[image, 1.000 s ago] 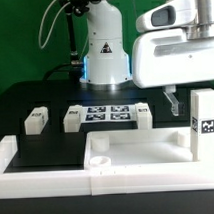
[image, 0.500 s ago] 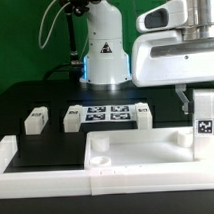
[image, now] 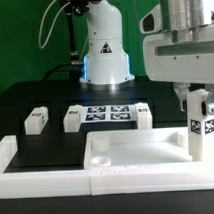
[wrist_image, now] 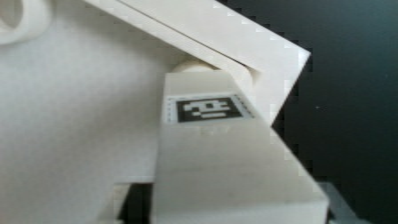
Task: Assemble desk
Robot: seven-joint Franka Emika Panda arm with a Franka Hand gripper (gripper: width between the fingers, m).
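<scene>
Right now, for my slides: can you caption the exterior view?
End effector grips an upright leg block at the desk panel corner on the exterior view's right.

4 leg blks (image: 35,119), 1 panel (image: 137,154), 1 marker board (image: 107,114).

Matt white plastic leg block (image: 202,139), panel (image: 137,152); matt black table (image: 46,139).

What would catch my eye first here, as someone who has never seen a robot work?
The big white gripper on the exterior view's right, which seems closed on an upright leg block at that end of the wide white panel. Behind the panel, three more leg blocks sit on the black table, two flanking the marker board.
</scene>
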